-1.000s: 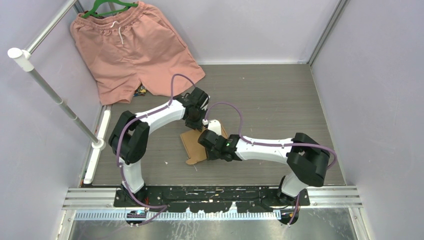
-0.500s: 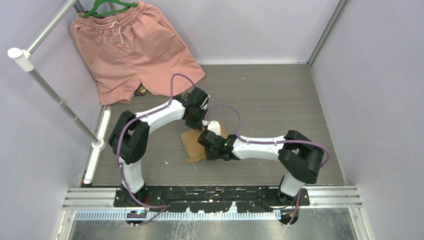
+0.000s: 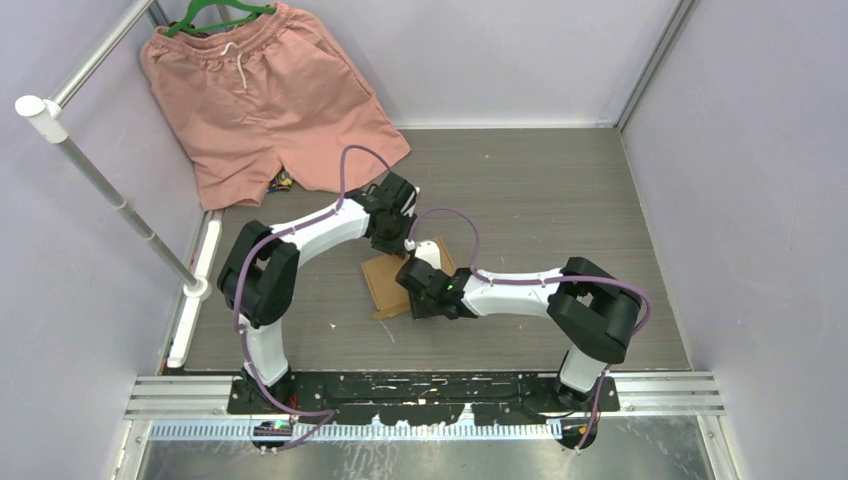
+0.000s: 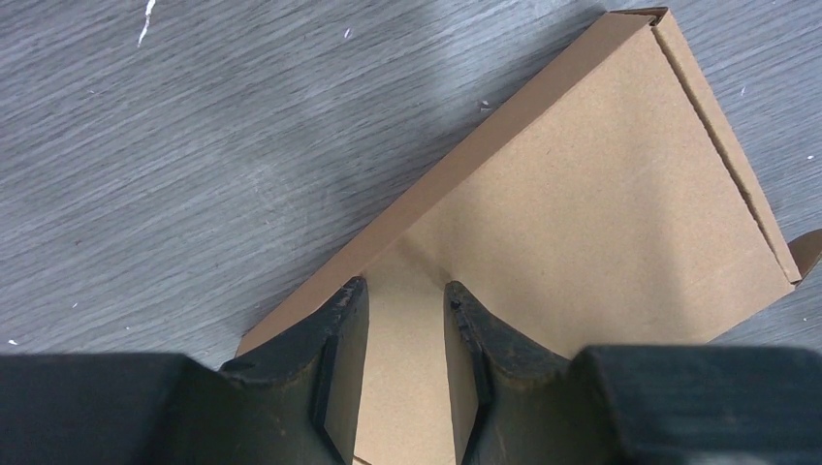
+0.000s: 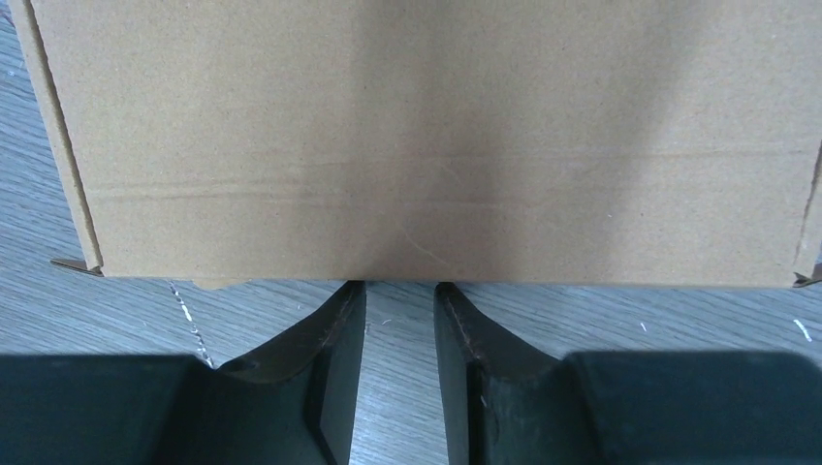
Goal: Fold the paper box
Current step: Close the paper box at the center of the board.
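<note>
At the near edge of the grey wood-grain table [image 3: 560, 200], the two arm bases are sitting side by side on a black mounting strip [image 3: 420, 385]. The right arm is reaching inward to the middle of the table. In its wrist view the right gripper [image 5: 399, 295] is holding its fingers slightly apart. Bare table is showing through the narrow gap, and nothing is clamped. The fingertips are sitting just at the near edge of the paper box [image 5: 426, 136].

The box is lying low on the table at its centre, between the two grippers. Its face is showing as plain brown corrugated cardboard, with a faint crease running across it.

The left arm is arching over from the left. The left gripper [image 4: 402, 300] is hanging above the far part of the same box with its fingers parted. Cardboard is filling the gap between them, and nothing is pinched. Whether the tips are touching the panel, I cannot tell. A narrow folded wall is running along one long edge of the box in that view.

Farther back, salmon-pink shorts [image 3: 265, 95] with a white drawstring are hanging at the far left corner on a green hanger [image 3: 215, 15]. A metal pole [image 3: 110, 190] is slanting beside them
</note>
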Controlling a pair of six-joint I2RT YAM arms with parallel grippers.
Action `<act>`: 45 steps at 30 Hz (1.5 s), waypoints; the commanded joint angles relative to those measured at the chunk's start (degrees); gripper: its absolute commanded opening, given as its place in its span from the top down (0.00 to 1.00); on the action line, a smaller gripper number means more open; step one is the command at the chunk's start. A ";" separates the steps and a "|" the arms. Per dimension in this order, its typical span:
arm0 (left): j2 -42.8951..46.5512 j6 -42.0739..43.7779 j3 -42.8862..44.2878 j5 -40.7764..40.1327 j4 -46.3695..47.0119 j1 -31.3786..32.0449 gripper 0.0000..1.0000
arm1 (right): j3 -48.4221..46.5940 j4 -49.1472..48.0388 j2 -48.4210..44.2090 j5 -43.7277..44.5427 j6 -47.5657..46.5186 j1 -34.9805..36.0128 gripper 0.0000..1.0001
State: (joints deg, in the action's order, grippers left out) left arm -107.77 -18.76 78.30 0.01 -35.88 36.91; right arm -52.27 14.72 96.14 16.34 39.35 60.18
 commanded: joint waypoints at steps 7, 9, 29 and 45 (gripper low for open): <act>0.13 0.81 0.00 1.02 -2.78 0.31 0.61 | -0.16 -2.86 -0.10 2.04 -1.58 -1.48 0.61; 0.71 0.92 0.79 0.93 -3.41 0.28 0.59 | -0.11 -3.02 0.17 1.69 -1.47 -1.47 0.61; 4.56 0.66 3.02 0.78 -6.47 0.22 0.55 | -0.54 -2.61 0.49 0.89 -1.60 -1.55 0.61; 3.10 2.79 12.80 2.34 -11.96 -8.86 0.55 | -3.57 6.95 -10.96 -0.72 -3.32 -1.52 0.59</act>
State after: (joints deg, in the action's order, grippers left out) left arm -105.86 -17.39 84.97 1.19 -45.45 32.01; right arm -51.83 18.94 87.68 16.01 37.50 59.00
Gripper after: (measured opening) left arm 0.446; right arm 0.410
